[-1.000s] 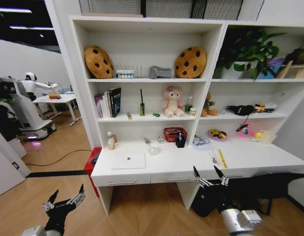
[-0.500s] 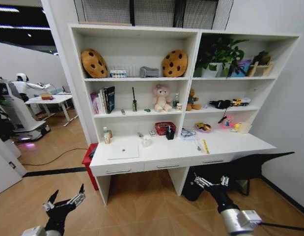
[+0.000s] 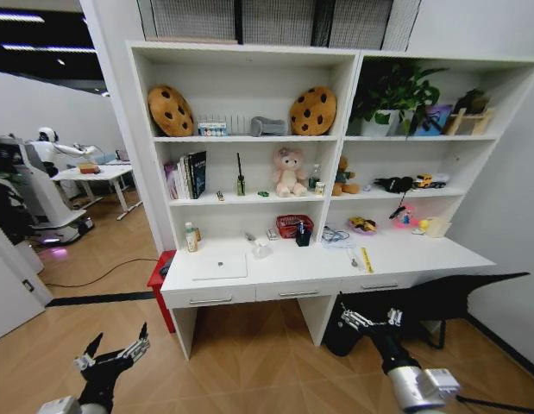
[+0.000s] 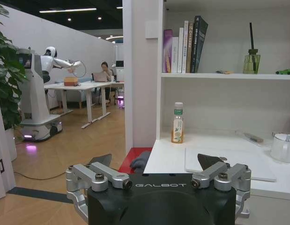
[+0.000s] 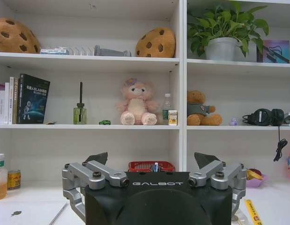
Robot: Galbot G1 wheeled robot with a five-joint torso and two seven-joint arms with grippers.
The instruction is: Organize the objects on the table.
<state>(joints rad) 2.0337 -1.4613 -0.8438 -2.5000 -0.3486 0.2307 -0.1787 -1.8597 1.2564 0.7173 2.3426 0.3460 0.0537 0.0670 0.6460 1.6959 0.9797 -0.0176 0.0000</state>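
The table (image 3: 275, 278), long and white with a row of shallow drawers along its front edge, stands across a stretch of herringbone wood floor (image 3: 249, 362) from the robot, well apart from both arms. Nearest the camera, the left gripper (image 3: 111, 354) is held high over the floor short of the table's left end, its fingers spread and empty; the right gripper (image 3: 368, 319) hovers well back from the table's drawer front right of the middle, its fingers likewise parted, holding nothing. On the table's left half lies a thin silver laptop (image 3: 219, 266), closed and flat. Behind it, at the table's back left, stands a bottle (image 3: 190, 236) with a small can (image 3: 197, 234) beside it. A red basket (image 3: 292, 226) sits against the back wall at the table's middle, and a yellow ruler-like strip (image 3: 367, 260) lies on the right half. Above the table rises a white shelf unit (image 3: 336, 138); a tiny green toy car (image 3: 263, 193) rests on its lower shelf, near a pink plush bear (image 3: 289, 172). Two cookie-shaped cushions (image 3: 313, 110) lean on the shelf above.
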